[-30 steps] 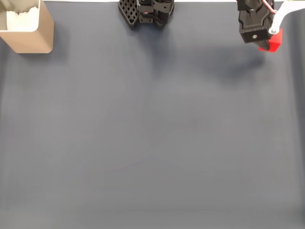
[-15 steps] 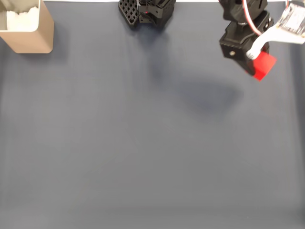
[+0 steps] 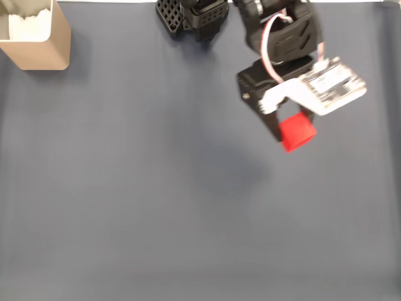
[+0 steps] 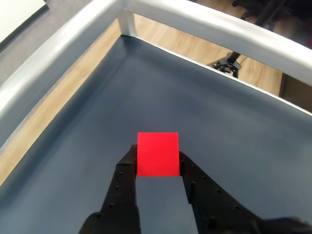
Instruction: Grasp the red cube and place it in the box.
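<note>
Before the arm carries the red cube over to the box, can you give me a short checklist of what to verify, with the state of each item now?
1. Grip: gripper shut on the red cube, a finger on each side. Ok.
2. Cube off the table: in the fixed view the red cube casts a shadow apart from itself. Ok.
3. The box is upright with its top open, at the fixed view's top left. Ok.
4. Path: bare grey mat between cube and box. Ok.
5. Room inside the box: white material is in it. Cannot tell.

dark grey table (image 3: 125, 200); tan box (image 3: 37, 37) at far-left corner, black arm base (image 3: 191, 15) at far edge.
</note>
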You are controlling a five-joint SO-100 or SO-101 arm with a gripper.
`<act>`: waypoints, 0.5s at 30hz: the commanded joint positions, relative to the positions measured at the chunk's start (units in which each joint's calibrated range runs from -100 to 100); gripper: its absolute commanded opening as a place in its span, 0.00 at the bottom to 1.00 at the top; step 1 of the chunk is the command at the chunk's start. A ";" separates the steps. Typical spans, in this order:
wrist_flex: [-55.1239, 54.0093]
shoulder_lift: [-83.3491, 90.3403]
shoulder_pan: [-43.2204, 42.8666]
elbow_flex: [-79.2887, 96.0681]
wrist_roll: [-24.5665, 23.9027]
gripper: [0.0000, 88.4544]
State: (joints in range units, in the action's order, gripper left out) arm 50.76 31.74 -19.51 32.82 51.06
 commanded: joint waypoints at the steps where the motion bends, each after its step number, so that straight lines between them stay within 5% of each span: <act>1: 1.46 2.23 4.88 -4.08 -0.49 0.03; 15: 6.95 3.35 18.80 -9.65 -1.47 0.03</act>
State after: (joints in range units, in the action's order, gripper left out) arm 56.80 32.52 -3.49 27.12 49.89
